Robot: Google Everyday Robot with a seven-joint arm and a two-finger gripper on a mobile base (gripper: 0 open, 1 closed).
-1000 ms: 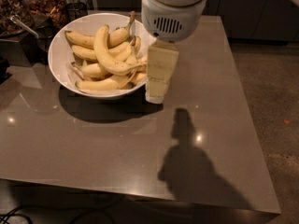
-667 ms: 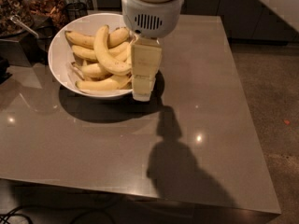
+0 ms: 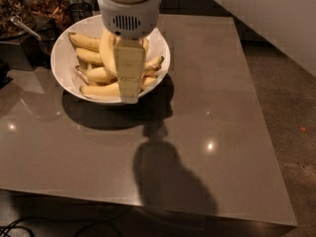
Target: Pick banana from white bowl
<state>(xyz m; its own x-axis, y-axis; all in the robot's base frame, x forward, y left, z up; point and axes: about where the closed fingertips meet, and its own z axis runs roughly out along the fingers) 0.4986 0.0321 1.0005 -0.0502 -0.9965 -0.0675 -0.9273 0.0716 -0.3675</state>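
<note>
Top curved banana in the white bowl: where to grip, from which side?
Likely mid-body of the banana, from straight above: it lies atop the pile, and the white bowl rim blocks side approaches. The tool hangs over the bowl, just beside it.

You see a dim, warm scene, lit from above. The gripper [image 3: 129, 95] hangs over the white bowl [image 3: 61, 58], and a dark shadow [image 3: 168, 181] falls toward you on the glossy bench [image 3: 237, 93]. Small glare spots [image 3: 211, 145] shine there.
</note>
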